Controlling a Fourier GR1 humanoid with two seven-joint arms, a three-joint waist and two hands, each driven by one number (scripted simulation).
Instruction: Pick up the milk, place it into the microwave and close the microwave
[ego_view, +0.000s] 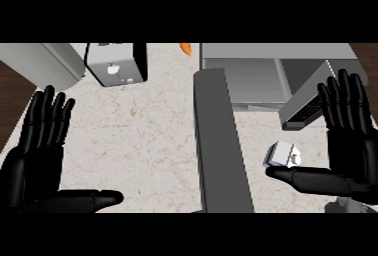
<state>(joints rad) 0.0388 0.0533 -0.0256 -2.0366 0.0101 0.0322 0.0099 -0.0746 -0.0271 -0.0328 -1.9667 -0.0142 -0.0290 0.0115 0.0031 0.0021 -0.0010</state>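
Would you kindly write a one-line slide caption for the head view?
Both hands open, the right hand beside the milk carton, with the microwave door swung open.

The small white milk carton (283, 154) lies seemingly tipped on the counter, before the open grey microwave (251, 80).
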